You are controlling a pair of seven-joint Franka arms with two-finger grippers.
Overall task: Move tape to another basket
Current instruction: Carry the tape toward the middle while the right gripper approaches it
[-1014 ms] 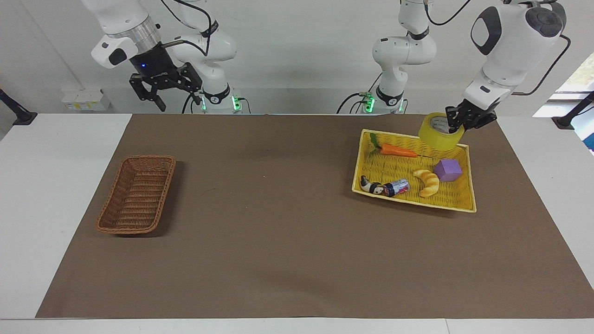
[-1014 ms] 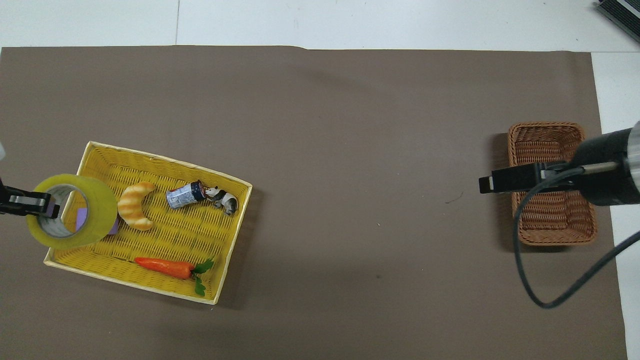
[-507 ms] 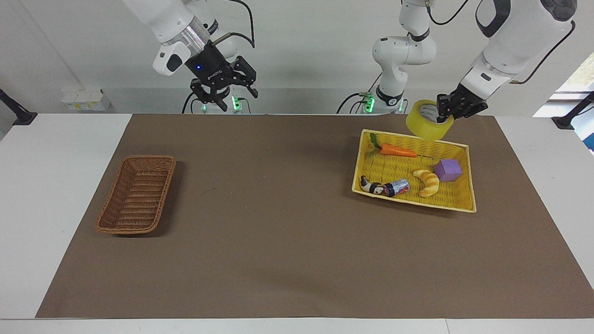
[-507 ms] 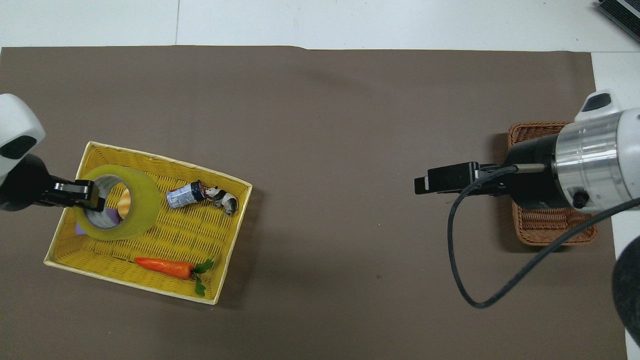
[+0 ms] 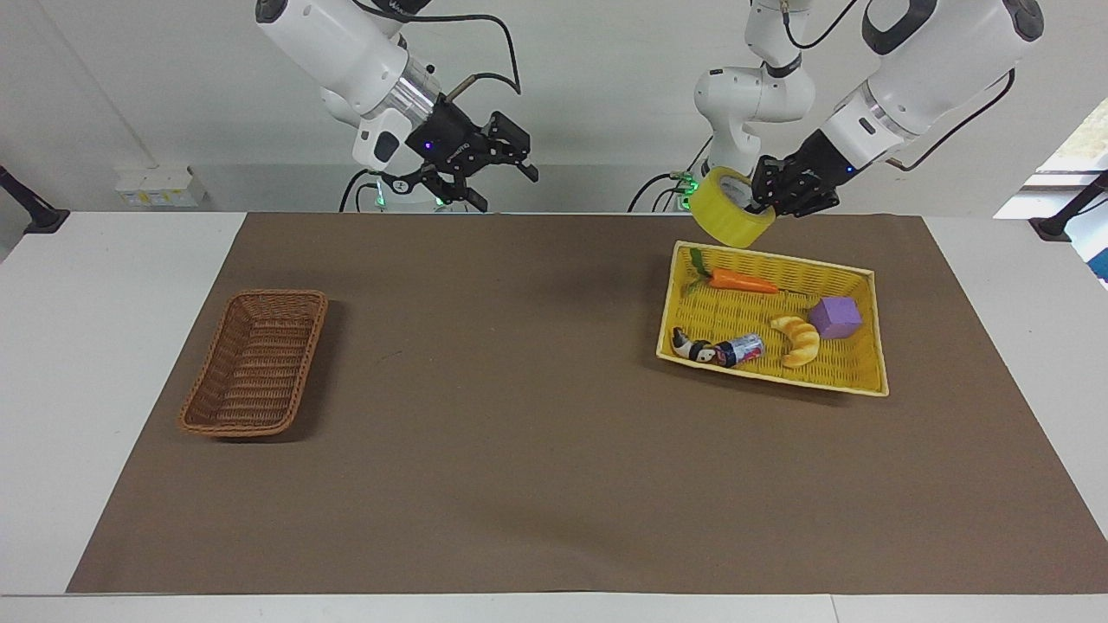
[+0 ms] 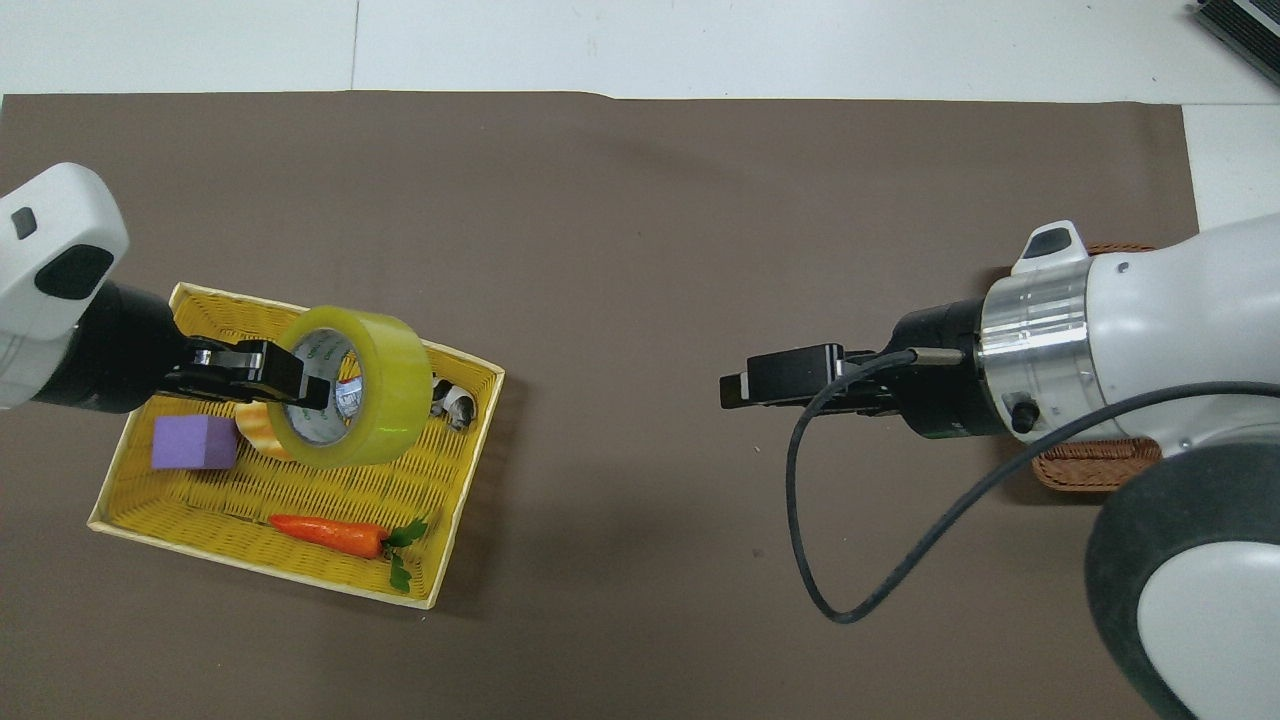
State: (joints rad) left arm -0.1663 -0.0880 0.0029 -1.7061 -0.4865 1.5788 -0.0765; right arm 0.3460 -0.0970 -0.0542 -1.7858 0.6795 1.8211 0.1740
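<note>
My left gripper (image 5: 766, 201) pinches the tape roll's (image 5: 731, 208) wall, aloft over the yellow tray (image 5: 857, 381); my right gripper (image 5: 485, 164), apparently spread, hovers mid-table; carry level toward the wicker basket (image 5: 255, 363), avoiding swing.

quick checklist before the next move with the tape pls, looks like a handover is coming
1. Grip on the translucent yellow packing tape roll: left gripper is shut on its wall, roll lifted. ok
2. Roll out of the bright yellow woven tray: held above the tray's side with the can and croissant. ok
3. Right gripper ready to receive: fingers spread, raised over the brown mat, apart from the roll. ok
4. Small brown wicker basket free to take the roll: nothing in it in the facing view. ok
5. How firmly the roll is pinched: cannot tell
</note>
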